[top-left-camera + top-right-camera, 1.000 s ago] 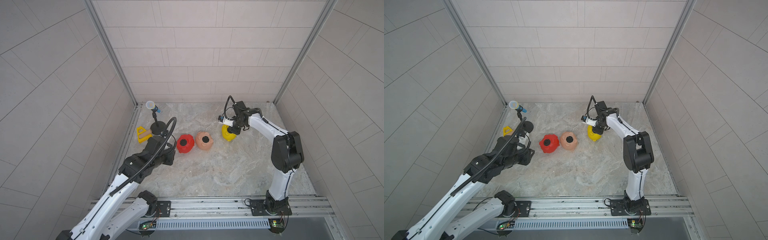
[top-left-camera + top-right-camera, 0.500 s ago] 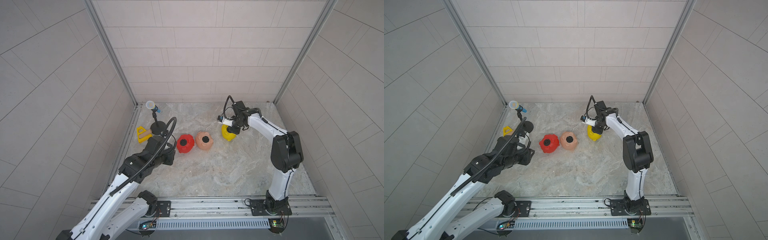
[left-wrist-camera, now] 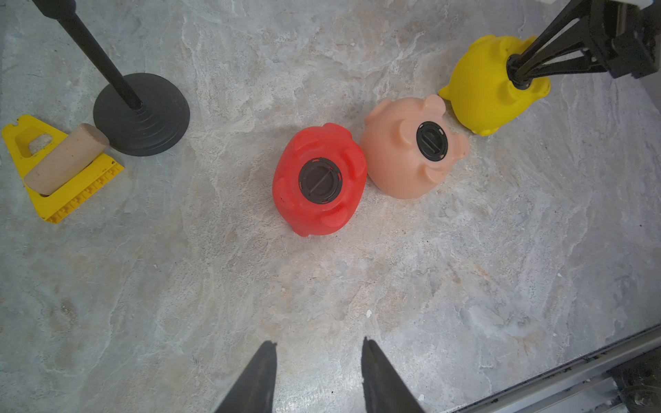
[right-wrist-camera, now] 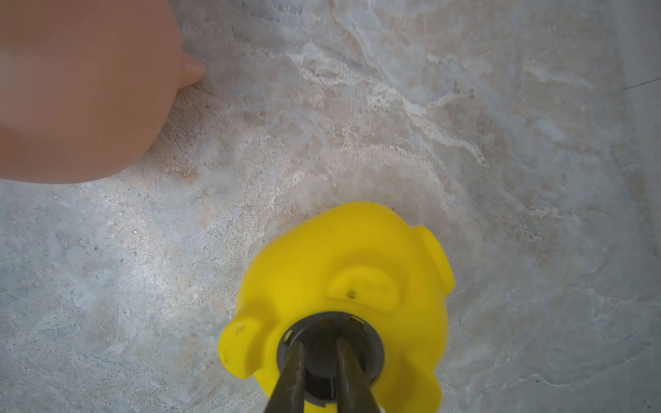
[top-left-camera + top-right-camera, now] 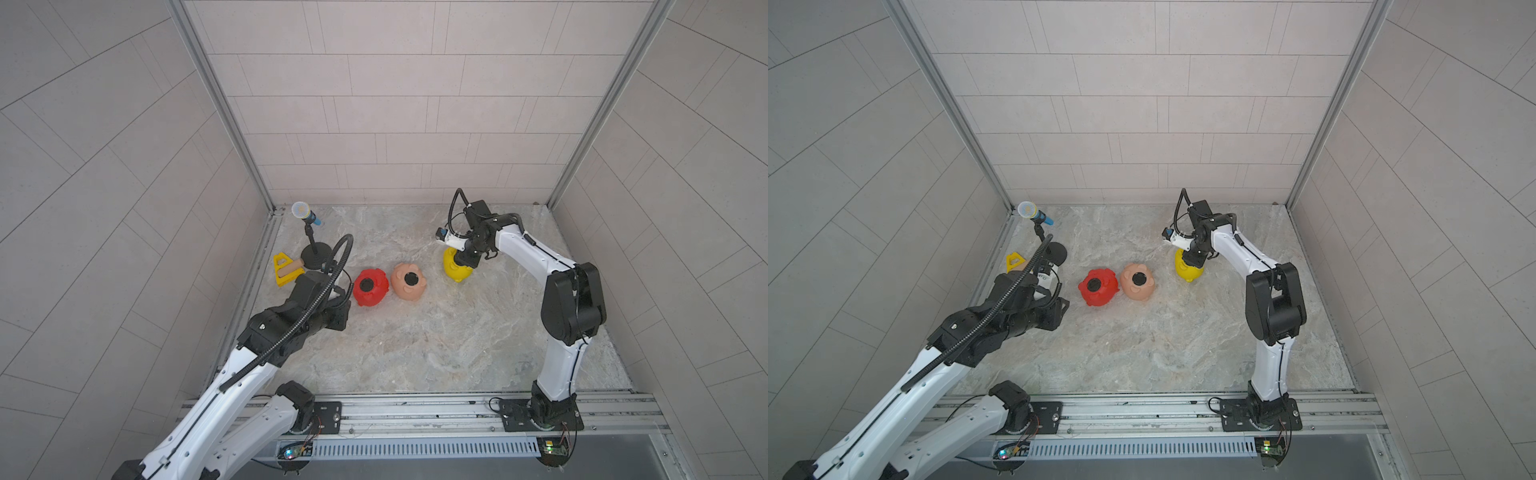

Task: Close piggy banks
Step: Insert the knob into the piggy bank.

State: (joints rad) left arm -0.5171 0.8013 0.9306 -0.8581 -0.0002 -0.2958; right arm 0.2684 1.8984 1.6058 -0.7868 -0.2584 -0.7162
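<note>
Right arm stretched forward, wrist pitched down; right claw (image 4: 319, 345) tips narrowly parted on the yellow pig (image 4: 322, 257)'s black plug (image 4: 372, 341), grasp I cannot tell. Left claw (image 3: 318, 345) released, empty, short of the red pig (image 3: 322, 223) and peach pig (image 3: 393, 171), both belly-up on the desk (image 5: 415, 332). I see no shift from a second ago.

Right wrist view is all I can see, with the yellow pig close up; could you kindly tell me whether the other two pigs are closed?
Observer: The red piggy bank lies belly-up with a black plug seated in its hole.
Operator: Thanks, and the peach one?
Observer: The peach-pink piggy bank, beside it, is belly-up with its own black plug in.
Operator: Where is the left arm?
Observer: The left gripper hovers over the table near the red one, fingers apart, holding nothing.
</note>
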